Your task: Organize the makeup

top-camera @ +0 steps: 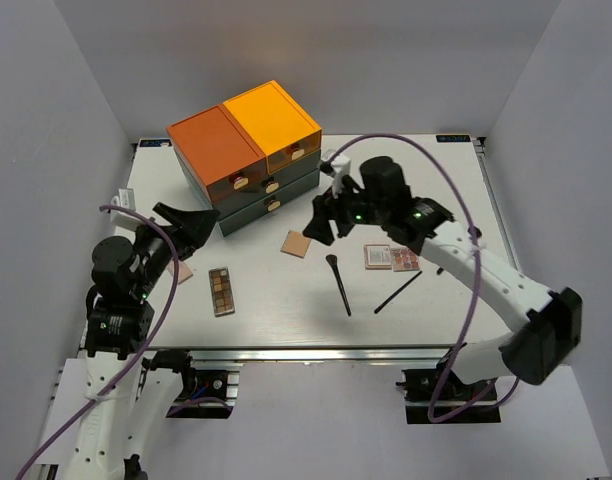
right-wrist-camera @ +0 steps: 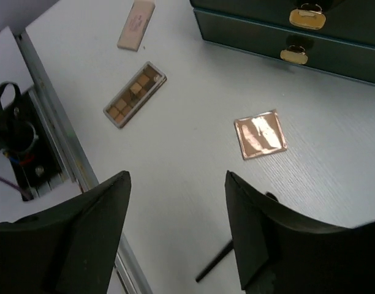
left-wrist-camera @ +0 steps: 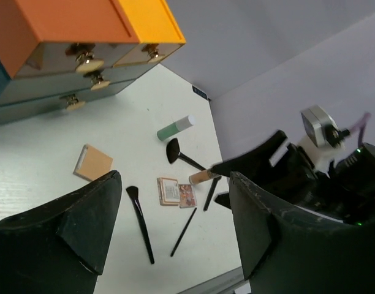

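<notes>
A tan square compact (top-camera: 297,243) lies in front of the drawer box and shows in the right wrist view (right-wrist-camera: 260,133). A brown eyeshadow palette (top-camera: 221,291) lies at the front left. A pink-brown palette (top-camera: 390,258), a black brush (top-camera: 338,283) and a thin black brush (top-camera: 398,291) lie under the right arm. The left wrist view shows a green-white bottle (left-wrist-camera: 176,128), a beige bottle (left-wrist-camera: 204,177) and another brush (left-wrist-camera: 184,156). My left gripper (top-camera: 191,222) is open and empty left of the box. My right gripper (top-camera: 321,220) is open and empty above the compact.
The orange-topped dark-green drawer box (top-camera: 246,160) stands at the back left, its drawers shut. A pale pink flat item (right-wrist-camera: 136,24) lies near the left gripper. The table's front rail (top-camera: 286,352) runs along the near edge. Grey walls enclose the sides.
</notes>
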Robot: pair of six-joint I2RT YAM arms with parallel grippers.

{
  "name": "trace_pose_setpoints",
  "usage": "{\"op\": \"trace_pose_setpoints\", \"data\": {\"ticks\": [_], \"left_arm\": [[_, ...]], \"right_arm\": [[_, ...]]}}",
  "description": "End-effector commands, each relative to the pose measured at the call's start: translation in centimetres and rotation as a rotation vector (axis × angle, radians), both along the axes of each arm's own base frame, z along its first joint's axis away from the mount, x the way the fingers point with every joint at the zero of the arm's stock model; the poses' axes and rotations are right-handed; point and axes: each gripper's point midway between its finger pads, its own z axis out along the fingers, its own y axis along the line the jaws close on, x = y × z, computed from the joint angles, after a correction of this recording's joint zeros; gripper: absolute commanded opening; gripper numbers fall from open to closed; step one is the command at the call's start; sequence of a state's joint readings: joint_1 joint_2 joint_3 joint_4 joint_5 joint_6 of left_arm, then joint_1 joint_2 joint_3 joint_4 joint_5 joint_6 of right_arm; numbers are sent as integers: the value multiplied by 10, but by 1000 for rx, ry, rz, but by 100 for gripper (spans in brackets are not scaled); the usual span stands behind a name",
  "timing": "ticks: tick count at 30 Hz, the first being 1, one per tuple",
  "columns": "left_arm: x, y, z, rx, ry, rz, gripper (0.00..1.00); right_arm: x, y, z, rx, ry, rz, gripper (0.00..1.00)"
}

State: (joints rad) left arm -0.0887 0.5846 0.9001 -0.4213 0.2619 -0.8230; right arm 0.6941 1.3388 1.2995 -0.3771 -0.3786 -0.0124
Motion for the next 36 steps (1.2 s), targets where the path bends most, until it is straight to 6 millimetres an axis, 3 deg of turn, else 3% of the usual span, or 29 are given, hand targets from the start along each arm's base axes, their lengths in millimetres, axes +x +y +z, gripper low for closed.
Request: {"op": "trace_pose_setpoints", "data": {"ticks": [1, 2, 3, 7, 8, 10, 11, 15, 16, 17, 20, 24, 30, 36], "left_arm": [[1, -3, -15, -104, 35, 4, 80], [4, -4, -22, -133, 52, 9, 77], [11, -5, -40, -188, 106, 16, 66], [38, -10, -70, -240, 235, 50, 49], [50, -5, -71, -233, 249, 106, 49], [58, -10, -72, -217, 265, 136, 55], [67, -2, -67, -222, 255, 212, 56], [92, -21, -92, -249, 322, 257, 62], [94, -35, -92, -252, 320, 244, 66], [101, -31, -89, -259, 307, 315, 67], [110, -44, -94, -270, 300, 369, 68], [122, -28, -95, -320, 244, 511, 67], [143, -22, -89, -356, 172, 589, 67], [160, -27, -110, -361, 202, 626, 67]], "right_arm": [[30, 40, 30, 176, 87, -175, 71], [34, 47, 31, 192, 114, -186, 75], [49, 53, 37, 203, 98, -214, 82], [80, 45, 49, 223, 43, -219, 85], [91, 34, 50, 229, 40, -224, 84], [88, 31, 51, 256, 60, -144, 82], [97, 19, 54, 274, 52, -141, 80], [105, -2, 58, 346, 87, -147, 67], [106, -6, 59, 348, 86, -160, 66], [109, -12, 56, 346, 95, -178, 66], [113, -26, 53, 350, 94, -220, 65], [113, -43, 47, 356, 117, -269, 66], [117, -58, 43, 370, 112, -306, 66], [117, -65, 39, 380, 119, -326, 67]]}}
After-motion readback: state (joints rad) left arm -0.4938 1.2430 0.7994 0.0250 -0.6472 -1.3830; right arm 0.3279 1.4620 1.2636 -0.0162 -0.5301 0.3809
